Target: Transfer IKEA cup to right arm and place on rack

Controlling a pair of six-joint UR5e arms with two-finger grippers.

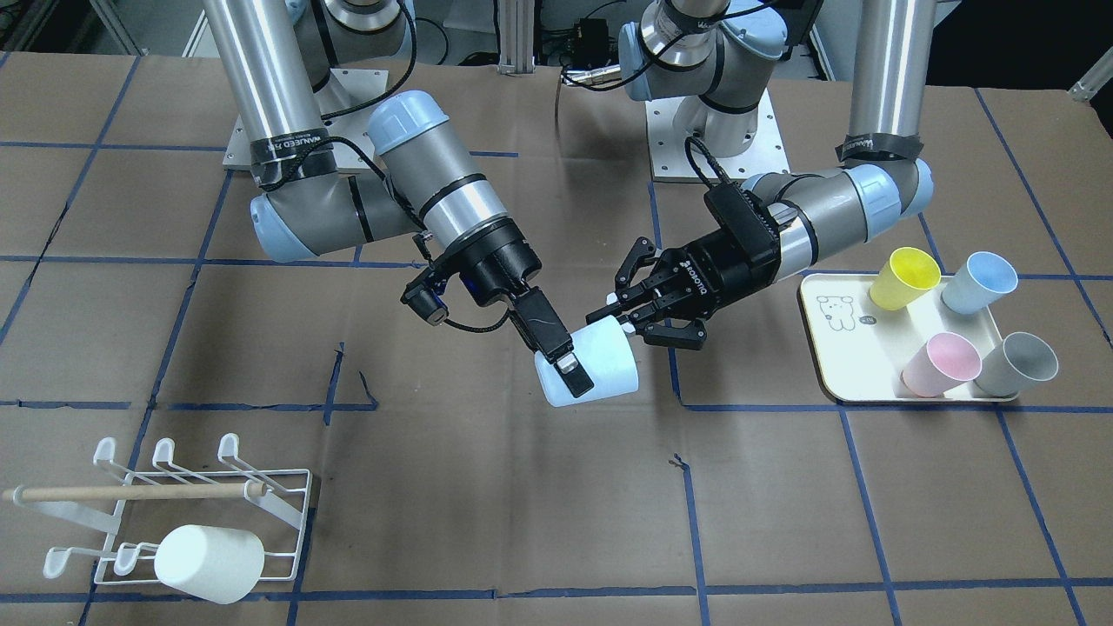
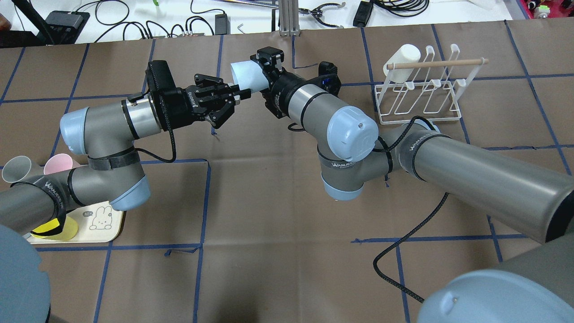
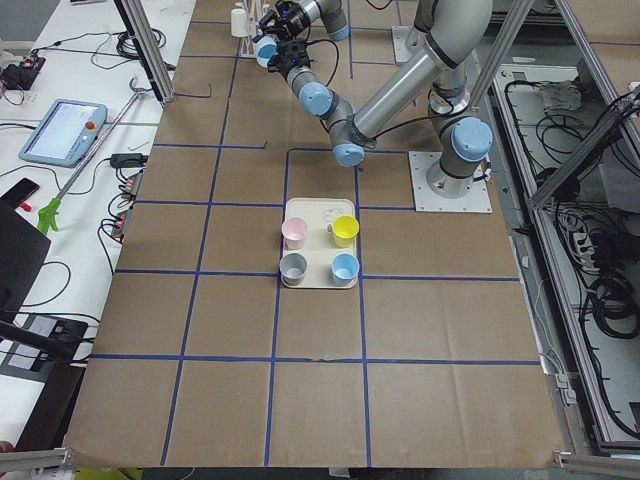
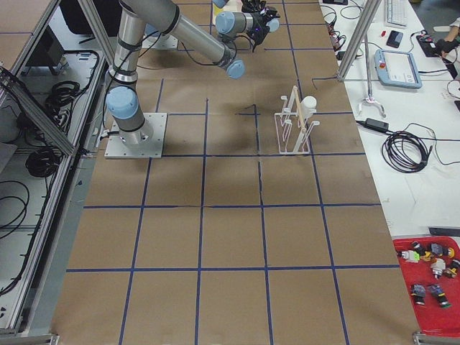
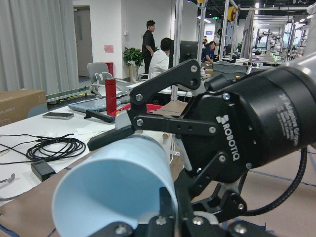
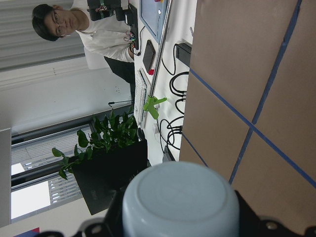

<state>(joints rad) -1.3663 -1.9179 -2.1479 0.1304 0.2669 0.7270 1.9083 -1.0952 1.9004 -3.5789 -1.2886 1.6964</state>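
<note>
Midair, 1 cup (image 1: 604, 365); tray (image 1: 848, 369), 4; rack (image 1: 130, 493), 1.

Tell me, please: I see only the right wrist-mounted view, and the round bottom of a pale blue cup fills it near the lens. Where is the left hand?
Observer: The left hand is at the open end of the pale blue cup, with its fingertips by the rim. It faces the right hand.
Operator: Is any place on the rack taken?
Observer: Yes. A white cup is already on the rack, at one corner.
Operator: Do other cups wait somewhere?
Observer: Four stand on the cream tray: a yellow cup, a blue cup, a pink cup and a grey cup.
</note>
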